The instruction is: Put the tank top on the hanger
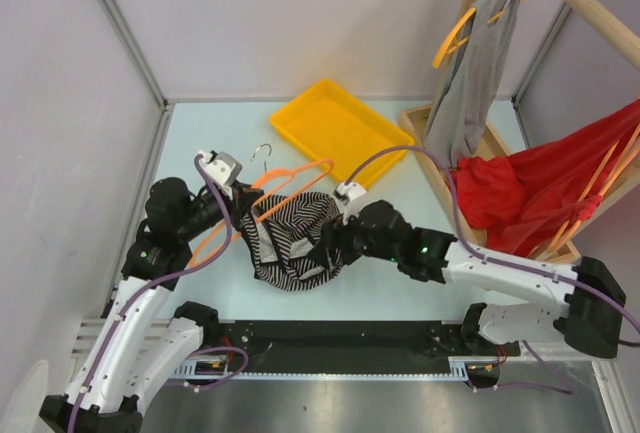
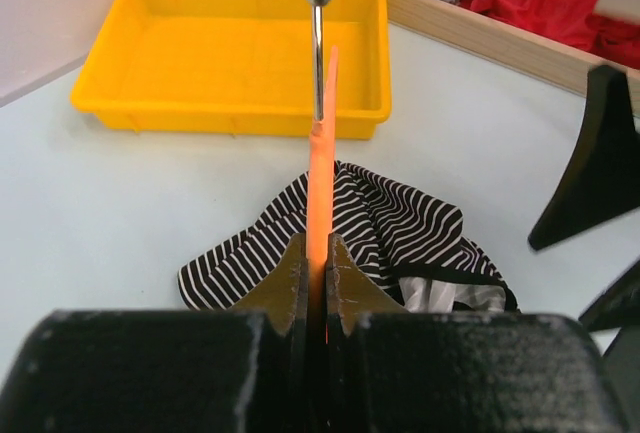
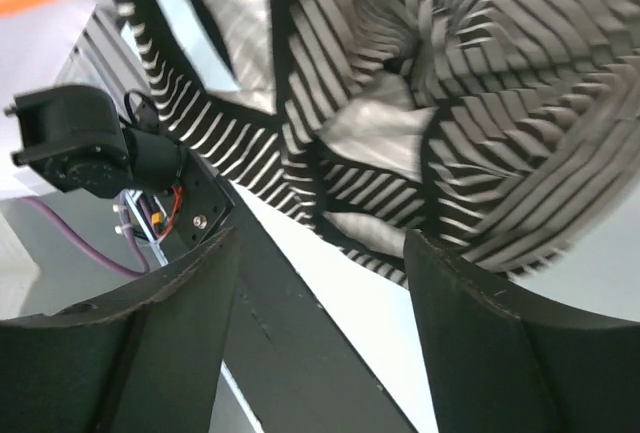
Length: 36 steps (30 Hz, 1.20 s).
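Observation:
The striped tank top (image 1: 290, 243) lies bunched on the table between the two arms. The orange hanger (image 1: 290, 175) slants over its far side, silver hook toward the yellow tray. My left gripper (image 1: 236, 215) is shut on the hanger near its hook; in the left wrist view the hanger (image 2: 322, 153) stands edge-on between the closed jaws (image 2: 320, 258), with the tank top (image 2: 400, 233) behind. My right gripper (image 1: 328, 243) is at the garment's right edge. In the right wrist view its jaws (image 3: 320, 243) stand apart, with the tank top (image 3: 450, 103) just beyond the tips and nothing between them.
A yellow tray (image 1: 340, 128) sits at the back of the table. At the right, a wooden rack (image 1: 415, 123) holds a grey garment (image 1: 480, 63) and a big red cloth (image 1: 540, 188) on orange hangers. Walls close the left and back sides.

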{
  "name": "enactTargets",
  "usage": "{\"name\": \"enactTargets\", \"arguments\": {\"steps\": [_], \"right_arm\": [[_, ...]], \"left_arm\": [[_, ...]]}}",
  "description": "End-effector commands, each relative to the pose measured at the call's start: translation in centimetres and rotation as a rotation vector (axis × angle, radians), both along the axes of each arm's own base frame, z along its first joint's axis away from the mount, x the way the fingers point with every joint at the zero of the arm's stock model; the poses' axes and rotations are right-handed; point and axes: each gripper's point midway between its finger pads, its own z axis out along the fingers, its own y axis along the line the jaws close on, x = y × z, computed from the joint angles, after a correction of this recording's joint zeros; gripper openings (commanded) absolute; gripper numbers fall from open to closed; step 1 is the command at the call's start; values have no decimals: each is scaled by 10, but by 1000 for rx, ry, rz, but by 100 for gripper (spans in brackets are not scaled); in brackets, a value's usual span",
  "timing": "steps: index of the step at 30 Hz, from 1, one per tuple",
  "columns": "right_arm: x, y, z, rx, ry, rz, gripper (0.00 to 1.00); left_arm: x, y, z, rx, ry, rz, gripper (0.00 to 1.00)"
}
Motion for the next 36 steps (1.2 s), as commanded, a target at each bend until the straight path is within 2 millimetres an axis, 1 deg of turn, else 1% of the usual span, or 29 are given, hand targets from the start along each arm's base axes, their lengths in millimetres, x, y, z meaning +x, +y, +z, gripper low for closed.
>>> {"name": "enactTargets", "arguments": {"steps": [1,2,3,4,5,6,7,8,9,10,11,16,18,20,22,23,24,26,29,30,32,33,34,35,36], "right_arm": [[4,37,11,77,-76,-24,68],[1,47,2,77,-63,4,66],[-1,52,0,88,-62,28,65],[-9,60,-3,99,-48,79,62],[-11,66,-10,94,-48,95,61],[-16,71,-15,79,-51,111,61],[-14,74,-26,37,-65,109,60],[-16,77,-33,16,-67,118,60],[-16,78,-36,0,-84,125,59],[-17,80,-45,-22,-85,135,58],[-19,81,-49,-34,-90,144,58],[-25,87,-57,-102,-173,182,57],[-26,88,-66,-134,-193,190,57],[-28,91,-69,-129,-200,215,57],[-32,96,-72,-119,-191,238,55],[-32,97,-73,-120,-187,240,52],[-31,96,-78,-137,-181,236,50],[-28,94,-82,-154,-184,229,49],[-26,91,-89,-172,-181,222,38],[-25,90,-91,-183,-181,220,30],[-22,87,-95,-201,-183,210,21],[-21,85,-96,-214,-178,202,11],[-19,84,-94,-219,-179,195,6],[-17,82,-86,-212,-178,185,2],[-13,76,-82,-218,-171,171,0]], "left_arm": [[8,4,15,-32,-57,38,0],[7,4,14,-32,-54,37,0],[7,3,14,-33,-52,34,0],[7,3,14,-36,-51,30,0],[7,2,13,-35,-50,28,0],[7,3,13,-36,-49,30,0],[7,3,14,-34,-52,34,0],[6,3,13,-35,-52,33,0],[7,3,13,-34,-52,34,0],[6,3,13,-34,-53,31,0],[6,3,14,-34,-54,31,0],[7,2,12,-34,-48,27,0],[6,2,13,-34,-50,27,0],[6,3,14,-36,-55,26,0],[6,3,14,-34,-57,28,0],[5,3,16,-36,-64,28,0],[5,3,16,-37,-64,26,0],[3,3,17,-38,-70,26,0],[3,4,17,-39,-73,28,0],[3,4,18,-42,-76,28,0],[3,4,18,-39,-78,27,0],[3,4,19,-40,-80,27,0],[2,3,20,-39,-84,21,0],[1,3,20,-40,-87,19,0],[0,3,22,-42,-97,17,0]]}}
